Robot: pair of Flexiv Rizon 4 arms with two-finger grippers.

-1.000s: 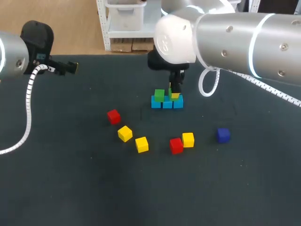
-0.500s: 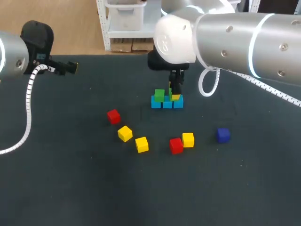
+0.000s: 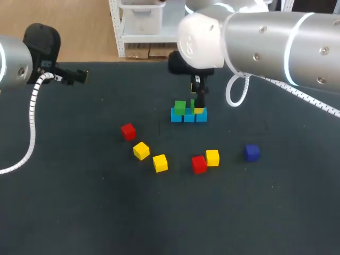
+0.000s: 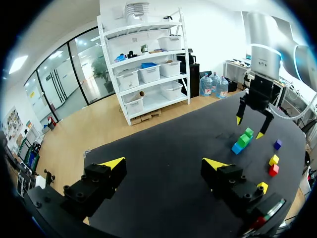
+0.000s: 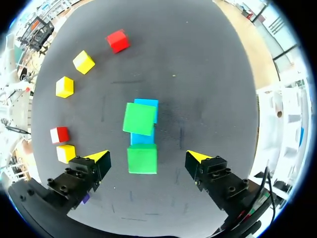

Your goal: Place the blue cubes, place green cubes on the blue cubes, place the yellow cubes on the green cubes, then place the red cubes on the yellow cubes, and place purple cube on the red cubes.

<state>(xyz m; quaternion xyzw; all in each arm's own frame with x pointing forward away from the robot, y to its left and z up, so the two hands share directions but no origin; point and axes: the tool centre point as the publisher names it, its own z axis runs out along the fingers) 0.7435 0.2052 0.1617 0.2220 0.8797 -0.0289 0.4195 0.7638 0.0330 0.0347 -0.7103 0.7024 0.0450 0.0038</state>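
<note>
Since a second ago the right arm has risen a little from the stack, so the right gripper (image 3: 197, 106) now hangs just above it, and every cube has stayed where it was. Its fingers stand apart and hold nothing. In the right wrist view the yellow tips lie to either side of one green cube (image 5: 142, 158) without touching it.

Three blue cubes (image 3: 188, 117) lie close together in a short row near the middle of the dark table (image 3: 79, 212). The two green cubes (image 3: 180, 107) rest on top of that row. One sits over its left end, turned slightly askew. The other sits at the right end, under the gripper, and is partly hidden by the fingers in the head view.

The remaining cubes lie loose on the table, nearer the robot than the row:
- One red cube (image 3: 128, 130) lies to the left.
- Two yellow cubes (image 3: 141, 151) (image 3: 160, 162) lie close together beside that red cube.
- A second red cube (image 3: 199, 164) touches a third yellow cube (image 3: 212, 157).
- The purple cube (image 3: 252, 152) lies alone, further right.

The left gripper (image 4: 164, 163) is at the far left edge of the table, well away from all the cubes. Its fingers are spread wide and it holds nothing.
</note>
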